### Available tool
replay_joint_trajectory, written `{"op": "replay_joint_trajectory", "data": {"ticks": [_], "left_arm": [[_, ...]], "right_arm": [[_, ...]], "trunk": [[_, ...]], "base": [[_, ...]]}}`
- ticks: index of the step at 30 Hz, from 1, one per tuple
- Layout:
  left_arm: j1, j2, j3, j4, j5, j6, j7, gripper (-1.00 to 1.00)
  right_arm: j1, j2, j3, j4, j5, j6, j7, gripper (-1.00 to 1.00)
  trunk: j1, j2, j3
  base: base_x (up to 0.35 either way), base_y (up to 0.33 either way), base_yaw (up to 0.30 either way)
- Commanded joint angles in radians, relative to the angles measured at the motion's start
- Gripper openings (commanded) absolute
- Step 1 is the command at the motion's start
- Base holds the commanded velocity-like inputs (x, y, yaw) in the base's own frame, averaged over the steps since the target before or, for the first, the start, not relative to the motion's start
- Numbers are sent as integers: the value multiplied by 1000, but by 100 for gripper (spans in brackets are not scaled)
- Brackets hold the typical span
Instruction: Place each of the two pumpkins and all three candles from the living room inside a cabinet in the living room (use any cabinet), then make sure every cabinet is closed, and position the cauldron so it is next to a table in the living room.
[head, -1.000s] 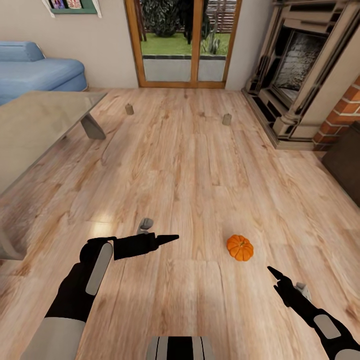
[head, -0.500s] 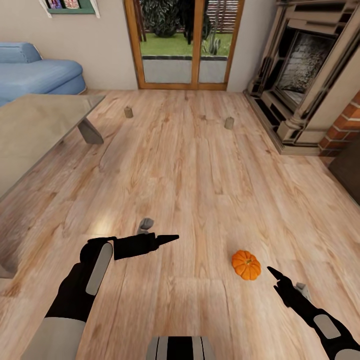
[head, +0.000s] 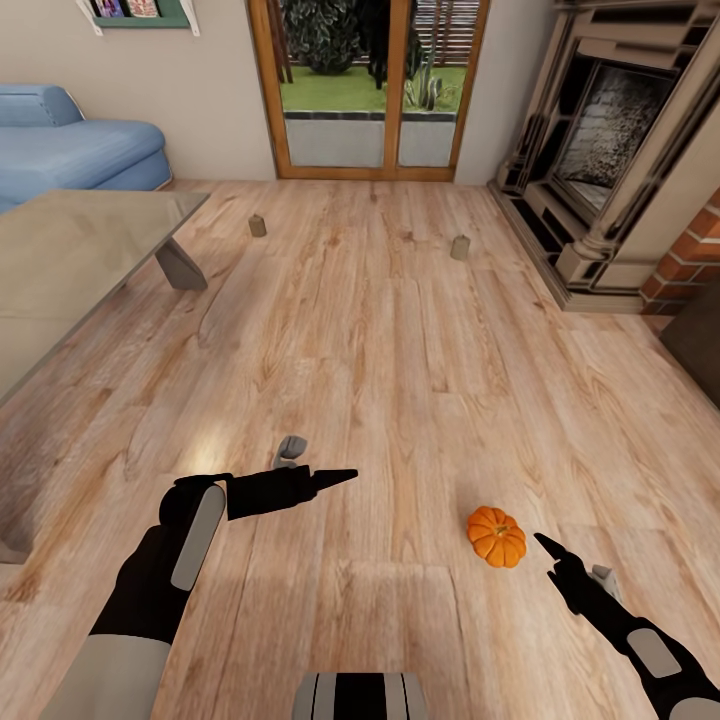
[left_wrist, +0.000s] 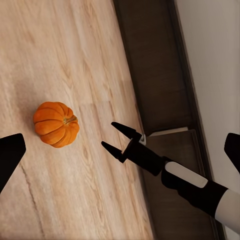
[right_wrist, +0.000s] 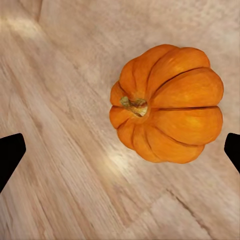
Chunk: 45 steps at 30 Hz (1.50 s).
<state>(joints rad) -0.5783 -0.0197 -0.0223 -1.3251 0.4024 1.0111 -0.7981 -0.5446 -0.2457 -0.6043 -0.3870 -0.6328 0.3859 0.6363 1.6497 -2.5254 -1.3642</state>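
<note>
We see the ribbed orange pumpkin (head: 496, 536) on the wooden plank floor (head: 400, 350), near our right gripper (head: 545, 546), jaws open. Left gripper (head: 340, 476) jaws appear open.

Robot rolled forward; pumpkin (head: 497, 536) nearer right gripper (head: 547, 550)

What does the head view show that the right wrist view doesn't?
The head view takes in the room: two candles standing far off on the floor, the glass table, blue sofa, fireplace, garden door, and both arms with the left claw and right claw. The right wrist view gives a close look at the stem. Both share the pumpkin and the wooden floor.
</note>
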Motion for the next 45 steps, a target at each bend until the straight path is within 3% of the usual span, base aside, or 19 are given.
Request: {"op": "replay_joint_trajectory", "data": {"ticks": [1, 19, 28, 32, 45], "left_arm": [[0, 0, 1, 0, -2, 4, -4, 100], [0, 0, 0, -4, 0, 3, -4, 100], [0, 0, 0, -5, 0, 3, -4, 100], [0, 0, 0, -5, -1, 3, -4, 100], [0, 0, 1, -4, -1, 3, -4, 100]], "right_arm": [[-1, 0, -5, 0, -5, 8, 2, 100], [-1, -2, -7, 0, -5, 8, 1, 100], [-2, -3, -8, 0, -5, 8, -1, 100], [-2, -3, -9, 1, -5, 8, -1, 100], [-2, -3, -9, 2, -5, 8, -3, 100]], "trunk": [[0, 0, -1], [7, -4, -63], [7, -4, -63], [9, -5, -78], [9, -5, -78]], "base": [[2, 1, 0], [0, 0, 0], [0, 0, 0], [0, 0, 0], [0, 0, 0]]}}
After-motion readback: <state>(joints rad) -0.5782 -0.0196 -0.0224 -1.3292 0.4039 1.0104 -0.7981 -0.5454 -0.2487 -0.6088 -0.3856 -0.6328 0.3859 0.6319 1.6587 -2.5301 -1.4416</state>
